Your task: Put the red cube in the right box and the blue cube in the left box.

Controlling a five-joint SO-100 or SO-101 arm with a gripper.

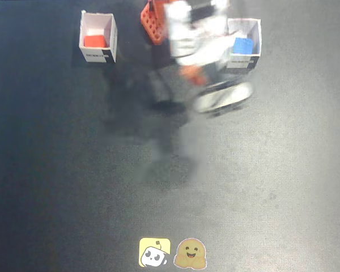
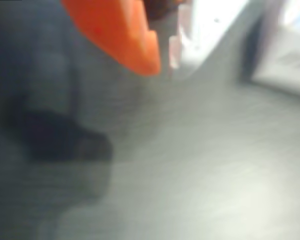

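Toward the far left corner of the dark tabletop (image 1: pixel 73 170), in the fixed view, a white open-topped box (image 1: pixel 98 37) is seen with the red cube (image 1: pixel 94 41) lying inside it. Further right along the far edge, the arm (image 1: pixel 192 39) is smeared by motion blur, so the gripper (image 2: pixel 162 57) cannot be read there. In the wrist view an orange finger (image 2: pixel 117 32) and a pale one (image 2: pixel 176 47) are shown with only a narrow gap between their tips; nothing can be made out between them, though the blur leaves this uncertain. Toward the far right corner, a second white box (image 1: pixel 243 45) is seen with the blue cube (image 1: pixel 243 45) resting in it. Both cubes are judged to be light, rigid blocks with smooth, possibly slippery faces. If either had to be lifted, a grasp from above across two opposite flat faces would be suggested, since the box walls close off the sides. At the near edge, two small stickers (image 1: pixel 173 253) are noted.
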